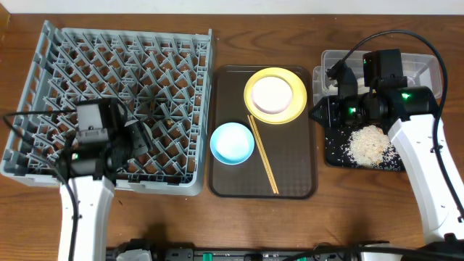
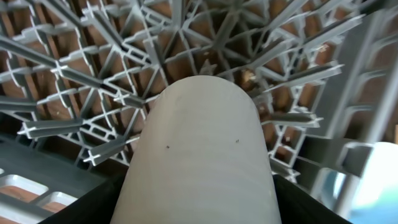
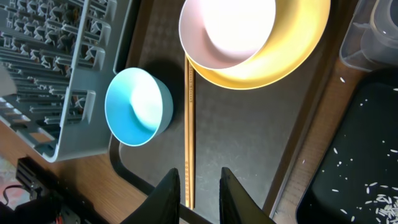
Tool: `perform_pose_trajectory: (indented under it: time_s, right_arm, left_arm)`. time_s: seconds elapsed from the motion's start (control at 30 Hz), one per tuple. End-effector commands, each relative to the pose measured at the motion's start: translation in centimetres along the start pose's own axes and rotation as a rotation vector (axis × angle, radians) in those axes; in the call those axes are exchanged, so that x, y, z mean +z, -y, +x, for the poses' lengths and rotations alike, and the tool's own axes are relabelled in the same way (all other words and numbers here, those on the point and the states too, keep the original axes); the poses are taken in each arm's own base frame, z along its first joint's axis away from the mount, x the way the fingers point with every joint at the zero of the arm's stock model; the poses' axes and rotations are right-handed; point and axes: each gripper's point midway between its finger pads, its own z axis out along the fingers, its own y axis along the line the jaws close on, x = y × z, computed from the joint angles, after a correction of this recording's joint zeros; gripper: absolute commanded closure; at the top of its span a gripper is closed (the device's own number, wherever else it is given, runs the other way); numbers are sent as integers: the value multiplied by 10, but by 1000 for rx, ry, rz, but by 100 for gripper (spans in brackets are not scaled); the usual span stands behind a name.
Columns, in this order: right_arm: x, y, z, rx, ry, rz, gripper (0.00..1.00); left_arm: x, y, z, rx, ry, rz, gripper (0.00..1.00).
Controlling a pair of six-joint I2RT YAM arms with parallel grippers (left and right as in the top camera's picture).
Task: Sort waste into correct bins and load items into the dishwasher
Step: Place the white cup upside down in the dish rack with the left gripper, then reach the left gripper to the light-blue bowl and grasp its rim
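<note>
My left gripper (image 1: 138, 138) hangs over the grey dishwasher rack (image 1: 72, 58), shut on a cream cup (image 2: 202, 155) that fills the left wrist view, with the rack's pegs (image 2: 93, 62) beyond it. My right gripper (image 1: 319, 114) hovers above the brown tray's right edge, its fingers (image 3: 171, 193) a narrow gap apart with nothing between them. Below it lie the chopsticks (image 3: 189, 124), a light-blue bowl (image 3: 137, 106), and a white bowl (image 3: 227, 31) sitting in the yellow plate (image 3: 298, 50). Rice scraps (image 1: 367, 143) lie in the black tray (image 1: 333, 148).
The brown serving tray (image 1: 297, 167) sits between the rack and the bins. A clear tub (image 1: 424, 69) stands behind the black tray, partly hidden by my right arm. Bare wooden table runs along the front edge.
</note>
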Motion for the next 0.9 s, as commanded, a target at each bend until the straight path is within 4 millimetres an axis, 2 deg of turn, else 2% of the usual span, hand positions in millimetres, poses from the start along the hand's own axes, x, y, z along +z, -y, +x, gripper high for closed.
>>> perform_pose_trajectory:
  time_s: [0.0, 0.3, 0.33, 0.37, 0.4, 0.47, 0.57, 0.67, 0.7, 0.77, 0.87]
  right_arm:
    - [-3, -3, -1, -28, 8, 0, 80]
    - [-3, -3, 0, -27, 5, -1, 80]
    - [-3, -3, 0, -27, 4, -1, 80]
    - [-3, -3, 0, -26, 4, -1, 80]
    - [-3, -3, 0, -26, 4, -1, 80]
    - [-3, -3, 0, -26, 4, -1, 80]
    - [-3, -3, 1, -25, 2, 0, 78]
    - [-3, -4, 1, -24, 0, -3, 58]
    - [-3, -4, 1, -24, 0, -8, 43]
    - [-3, -4, 1, -24, 1, -8, 2]
    - [-3, -4, -1, -29, 10, -8, 1]
  left_arm:
    - [11, -7, -2, 7, -34, -44, 53]
    - [46, -12, 13, 8, -172, -86, 52]
    - [49, -12, 14, 8, -182, -88, 44]
    - [52, -12, 14, 8, -187, -89, 31]
    - [54, -12, 13, 8, -189, -90, 11]
    - [57, -11, 9, 8, -175, -86, 1]
    - [53, -8, -3, 8, -126, -72, 0]
    - [40, -2, -21, 8, -63, -54, 0]
    - [34, 2, -27, 9, -41, -36, 0]
    - [21, 15, -35, 22, -4, 17, 1]
    - [6, 42, -32, 68, 20, 106, 1]
